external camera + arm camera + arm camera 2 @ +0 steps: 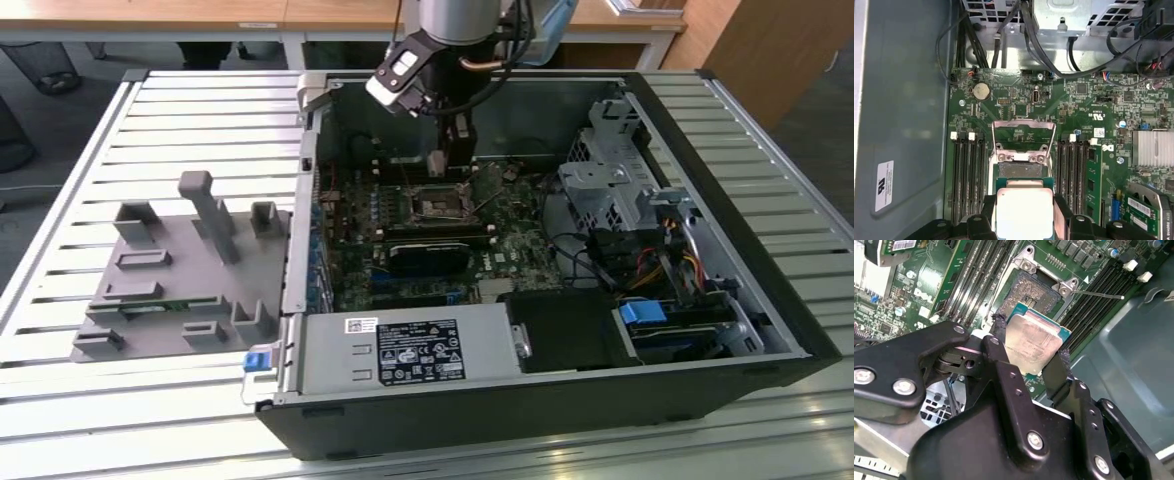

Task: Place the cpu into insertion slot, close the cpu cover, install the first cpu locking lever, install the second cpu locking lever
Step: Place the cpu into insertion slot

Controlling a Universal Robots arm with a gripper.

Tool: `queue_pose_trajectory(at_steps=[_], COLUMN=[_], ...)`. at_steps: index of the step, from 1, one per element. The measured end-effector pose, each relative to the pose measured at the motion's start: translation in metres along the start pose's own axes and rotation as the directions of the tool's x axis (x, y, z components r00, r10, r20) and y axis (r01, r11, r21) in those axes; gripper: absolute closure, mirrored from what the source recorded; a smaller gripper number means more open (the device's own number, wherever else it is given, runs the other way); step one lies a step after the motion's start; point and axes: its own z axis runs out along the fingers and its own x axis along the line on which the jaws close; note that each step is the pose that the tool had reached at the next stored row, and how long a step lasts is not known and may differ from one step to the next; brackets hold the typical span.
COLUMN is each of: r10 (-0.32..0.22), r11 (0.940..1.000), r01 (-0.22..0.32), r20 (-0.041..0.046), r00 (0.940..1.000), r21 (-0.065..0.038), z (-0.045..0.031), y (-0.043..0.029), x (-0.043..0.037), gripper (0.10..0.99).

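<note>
Slats of pale metal make up the surface (pixel 801 430) in the exterior view. On it sits an open computer case (pixel 534 420), with a grey plastic fixture (pixel 187 270) beside it on the exterior view's left. The arm (pixel 461 20) reaches down into the case from above, and its end effector (pixel 447 165) hangs just above the insertion slot (pixel 438 203) on the green motherboard (pixel 514 250). In the second wrist view the two black fingers (pixel 999 335) are closed partway onto opposite edges of the cpu (pixel 1034 342), gripping it with its silver face toward the camera. The chip hovers at one corner of the insertion slot, not seated, and I cannot tell whether it touches the frame. A thin locking lever (pixel 1099 294) juts out from the slot's corner toward the memory slots (pixel 1104 277). In the first wrist view the cpu sits at the slot's edge nearest the end effector, and the slot's dark centre lies bare. The cpu cover (pixel 1024 121) stands swung open on the slot's opposite side. Long black memory slots flank the slot on both sides, and a round coin battery (pixel 981 91) lies beyond the cover.
</note>
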Motion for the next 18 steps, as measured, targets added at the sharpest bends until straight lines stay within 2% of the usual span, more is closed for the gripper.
queue_pose_trajectory(at_steps=[9,14,18], r10=[0.029,-0.007,-0.010], r11=[0.9996,1.0000,1.0000], r01=[-0.029,0.007,0.010], r20=[0.0015,-0.0003,0.0005], r00=[0.9996,1.0000,1.0000], r21=[0.000,0.000,0.000], z=[0.0134,0.0222,0.0279], y=[-0.0012,-0.0026,-0.0030], x=[0.0013,0.0013,0.0014], gripper=[0.549,0.549,0.549])
